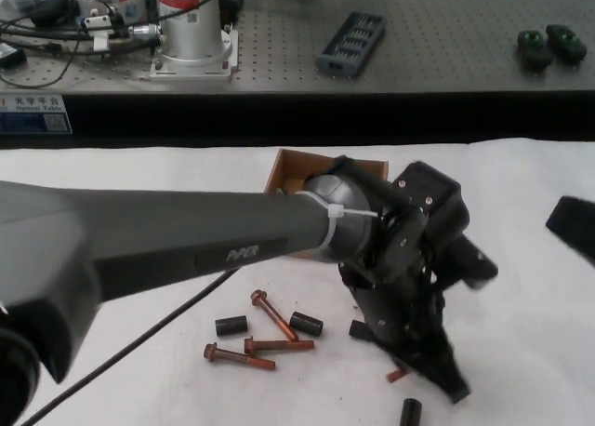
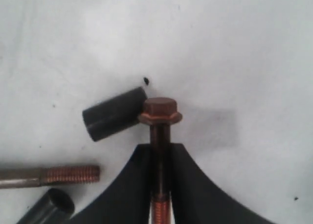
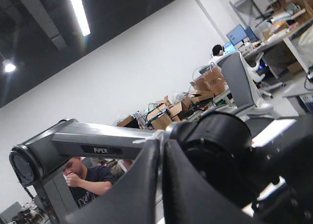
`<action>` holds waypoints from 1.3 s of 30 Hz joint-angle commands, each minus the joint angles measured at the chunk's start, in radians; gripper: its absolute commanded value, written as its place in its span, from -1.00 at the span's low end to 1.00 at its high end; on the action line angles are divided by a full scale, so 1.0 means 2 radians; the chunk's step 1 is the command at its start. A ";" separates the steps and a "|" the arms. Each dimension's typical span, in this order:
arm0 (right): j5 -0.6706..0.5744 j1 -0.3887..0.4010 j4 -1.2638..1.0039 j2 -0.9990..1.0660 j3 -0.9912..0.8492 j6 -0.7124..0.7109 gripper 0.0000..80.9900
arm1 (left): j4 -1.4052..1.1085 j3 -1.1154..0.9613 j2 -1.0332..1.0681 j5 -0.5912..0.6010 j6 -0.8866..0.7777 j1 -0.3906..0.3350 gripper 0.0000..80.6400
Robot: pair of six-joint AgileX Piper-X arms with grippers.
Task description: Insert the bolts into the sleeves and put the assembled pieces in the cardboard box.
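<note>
l gripper (image 2: 161, 153) clamps 1 bolt (image 2: 160, 111); r gripper (image 3: 161, 145) pinched closed, empty. 3 loose bolts (image 1: 239, 355), 5 sleeves (image 1: 231, 326).

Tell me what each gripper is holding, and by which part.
The left gripper grips a copper bolt by its shank, with the head sticking out in front. The right gripper is shut on nothing.

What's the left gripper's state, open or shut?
Shut on a bolt. Fingers of the left gripper press both sides of its shank; the head sticks out past the tips, beside a sleeve.
</note>
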 commanded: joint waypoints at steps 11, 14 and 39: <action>-0.071 -0.087 0.198 0.002 -0.101 -0.066 -0.89 | -0.157 0.108 -0.185 0.087 -0.165 0.132 -0.93; -0.052 -0.090 0.349 0.005 -0.151 -0.177 -0.89 | -0.207 0.197 -0.271 0.087 -0.173 0.160 -0.93; 0.343 0.120 0.965 0.230 -0.363 -0.640 -0.89 | -0.660 0.563 -0.554 0.065 -0.515 0.193 -0.93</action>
